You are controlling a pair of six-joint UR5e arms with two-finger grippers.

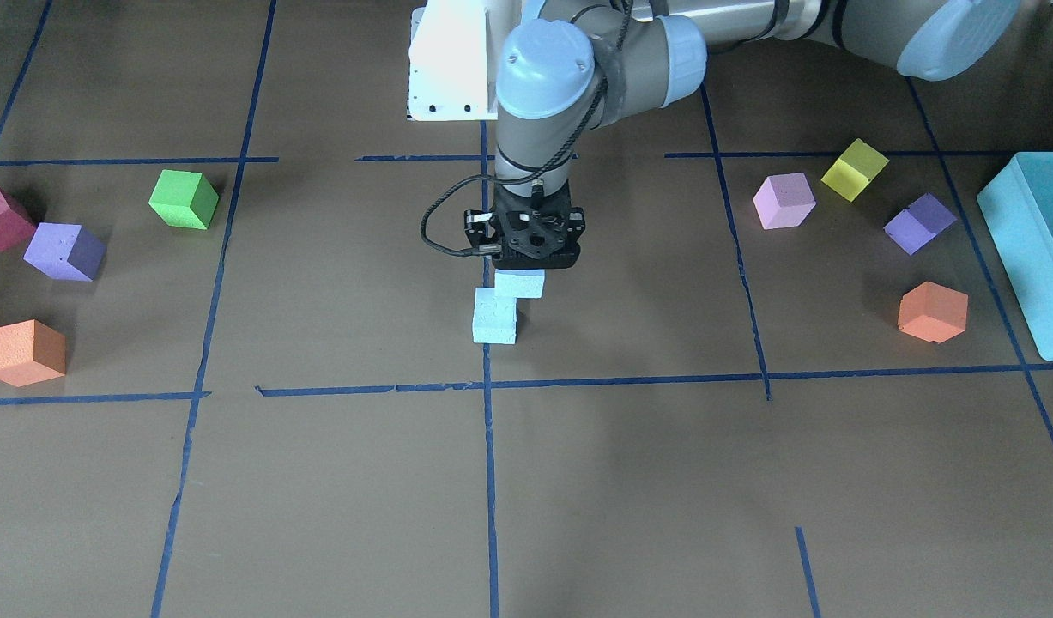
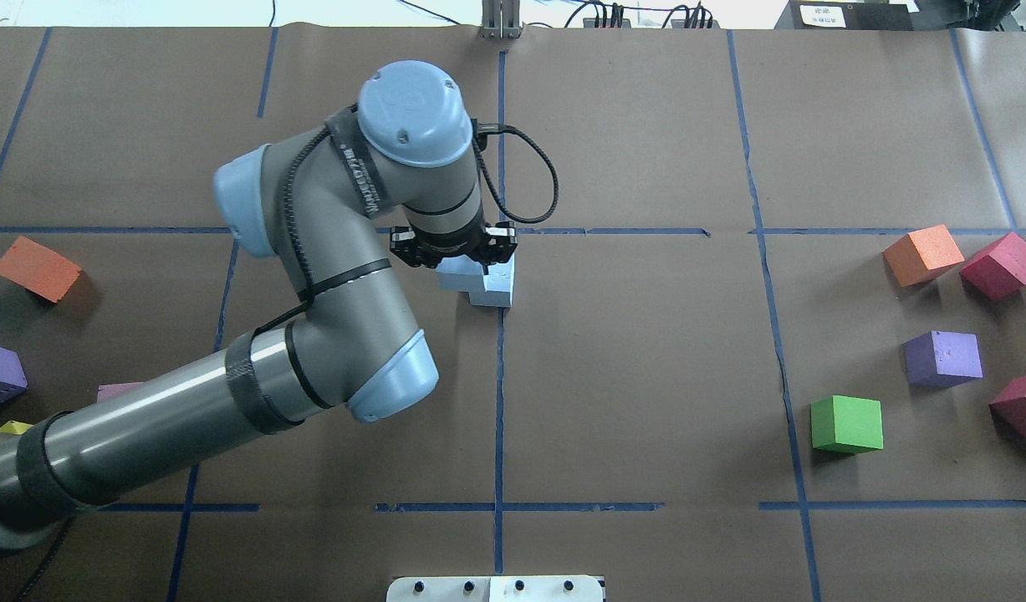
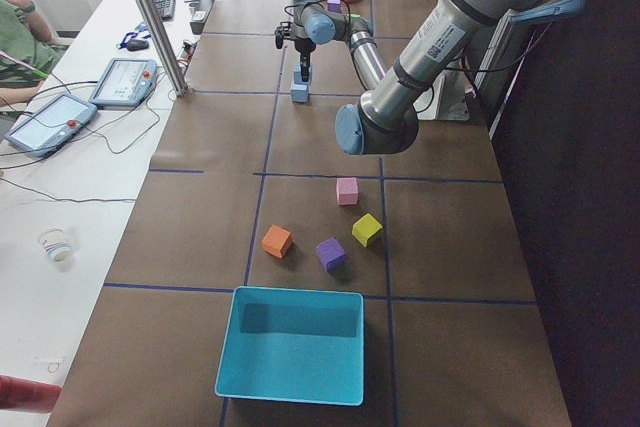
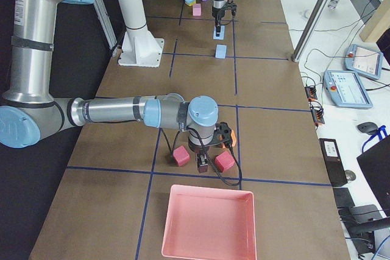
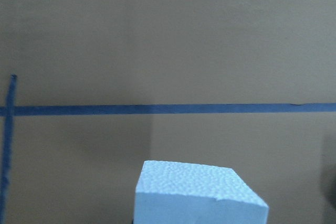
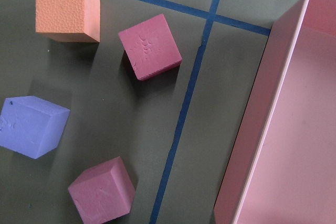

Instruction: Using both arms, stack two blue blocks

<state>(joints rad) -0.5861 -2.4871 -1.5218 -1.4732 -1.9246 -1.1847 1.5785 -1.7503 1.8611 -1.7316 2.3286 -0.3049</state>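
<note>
The left gripper has its jaws closed on one blue block near the middle of the table. The other blue block lies just beside it, toward the right end. At that end the right gripper hangs beside a magenta cube, and I cannot tell how its jaws stand.

Brown table, blue block, coloured cubes, teal box, pink tray

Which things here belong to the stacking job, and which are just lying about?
Job: held blue block, blue block on table, left hand, right hand.
Lying about: green cube, yellow cube, teal box, pink tray.
</note>
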